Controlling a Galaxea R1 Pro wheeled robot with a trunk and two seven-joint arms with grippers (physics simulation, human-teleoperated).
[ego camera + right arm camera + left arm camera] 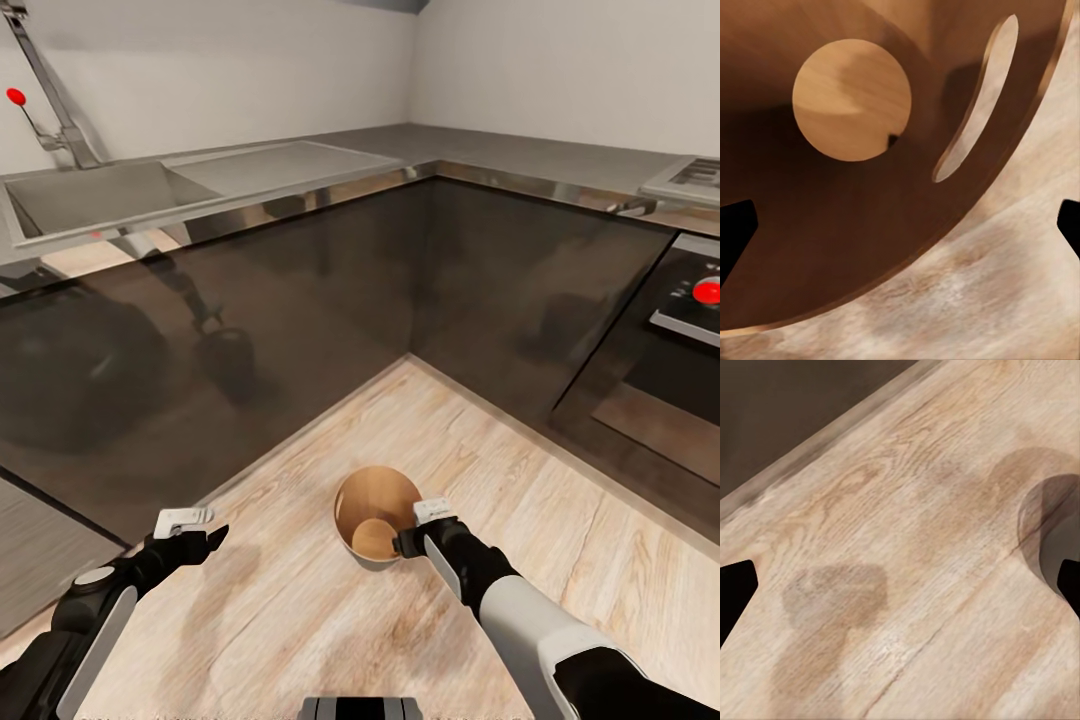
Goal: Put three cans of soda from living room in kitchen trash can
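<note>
Trash can: the tash can (377, 512) stands upright on the wood floor (300, 600) in the corner of dark cabinets (300, 300); inside brown, bottom bare (851, 100)
Right gripper (408, 541): over the bin's rim; fingers apart, holding nothing
Left gripper (212, 538): above floor, beside the bin; fingers apart
Counter: steel sink (90, 195)

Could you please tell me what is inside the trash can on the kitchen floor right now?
The trash can looks empty: the right wrist view shows its bare round bottom and dark inner wall with a slot. No soda can shows inside. The right gripper covers a little of the rim.
</note>
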